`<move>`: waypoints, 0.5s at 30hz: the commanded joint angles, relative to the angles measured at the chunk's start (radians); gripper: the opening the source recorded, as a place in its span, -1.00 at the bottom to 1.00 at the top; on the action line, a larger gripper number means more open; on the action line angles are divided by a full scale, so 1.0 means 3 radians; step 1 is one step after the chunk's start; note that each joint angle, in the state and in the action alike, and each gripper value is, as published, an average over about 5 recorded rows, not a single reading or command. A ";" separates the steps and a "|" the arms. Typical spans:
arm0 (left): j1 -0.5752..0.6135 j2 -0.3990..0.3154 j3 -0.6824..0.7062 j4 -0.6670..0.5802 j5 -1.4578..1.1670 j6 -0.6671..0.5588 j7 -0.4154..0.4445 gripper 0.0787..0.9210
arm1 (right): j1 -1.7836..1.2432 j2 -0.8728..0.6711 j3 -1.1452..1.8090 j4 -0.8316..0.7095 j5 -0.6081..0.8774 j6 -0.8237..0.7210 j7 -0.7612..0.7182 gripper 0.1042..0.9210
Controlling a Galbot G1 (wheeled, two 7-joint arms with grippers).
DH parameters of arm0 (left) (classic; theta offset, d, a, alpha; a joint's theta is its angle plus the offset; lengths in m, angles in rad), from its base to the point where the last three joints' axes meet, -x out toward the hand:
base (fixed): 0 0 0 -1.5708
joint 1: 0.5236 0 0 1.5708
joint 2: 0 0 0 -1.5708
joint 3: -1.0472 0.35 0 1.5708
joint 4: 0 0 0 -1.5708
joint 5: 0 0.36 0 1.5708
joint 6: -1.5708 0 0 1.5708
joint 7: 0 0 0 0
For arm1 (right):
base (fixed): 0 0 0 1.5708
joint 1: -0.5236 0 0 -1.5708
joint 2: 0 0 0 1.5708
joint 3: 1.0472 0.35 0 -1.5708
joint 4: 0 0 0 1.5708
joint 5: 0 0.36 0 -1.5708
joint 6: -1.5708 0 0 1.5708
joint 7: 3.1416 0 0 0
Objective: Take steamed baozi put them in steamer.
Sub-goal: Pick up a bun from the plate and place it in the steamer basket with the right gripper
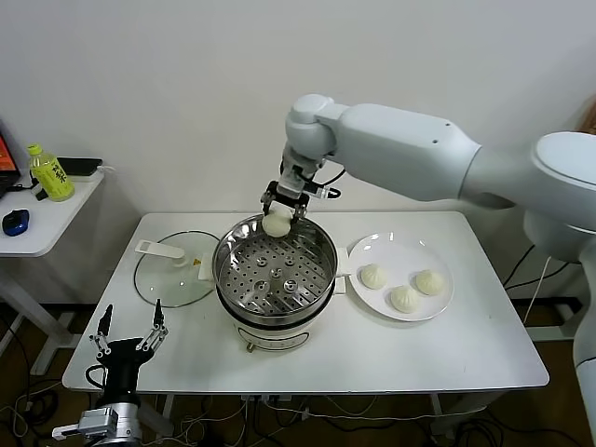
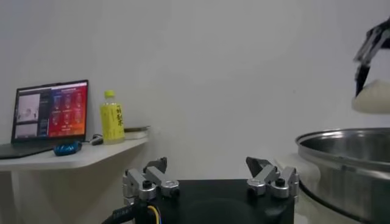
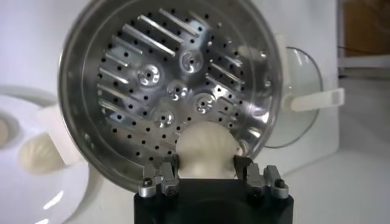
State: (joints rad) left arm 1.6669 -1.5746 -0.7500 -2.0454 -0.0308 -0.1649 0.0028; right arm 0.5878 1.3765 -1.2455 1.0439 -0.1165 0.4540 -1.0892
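My right gripper (image 1: 278, 212) is shut on a white baozi (image 1: 277, 223) and holds it above the far rim of the steel steamer (image 1: 318, 244). In the right wrist view the baozi (image 3: 205, 150) sits between the fingers, over the perforated tray (image 3: 152, 103), which holds nothing. Three more baozi (image 1: 404, 298) lie on the white plate (image 1: 400, 250) to the right of the steamer. My left gripper (image 1: 128, 333) is open and empty, parked low off the table's front left corner; its own view shows the steamer wall (image 2: 347, 164) and the held baozi (image 2: 373, 97) far off.
A round glass lid (image 1: 172, 275) with a white handle lies left of the steamer. A side table (image 1: 47, 223) at the far left carries a yellow bottle (image 1: 50, 173), a blue mouse and a laptop (image 2: 50, 112).
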 commanded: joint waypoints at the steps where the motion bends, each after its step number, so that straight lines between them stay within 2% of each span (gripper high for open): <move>1: -0.0013 0.0031 -0.0010 0.0010 -0.0014 0.0012 -0.0005 0.77 | -0.0291 0.0311 0.0033 -0.0401 -0.0526 0.0328 0.0008 0.24; 15: -0.0008 0.0037 -0.0011 0.0037 -0.0016 0.0007 -0.0006 0.77 | -0.0514 0.0419 0.0140 -0.0580 -0.0676 0.0367 0.0016 0.24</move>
State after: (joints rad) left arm 1.6652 -1.5650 -0.7535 -2.0370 -0.0359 -0.1625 0.0017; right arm 0.4729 1.4724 -1.2149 0.9170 -0.2637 0.5367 -1.0853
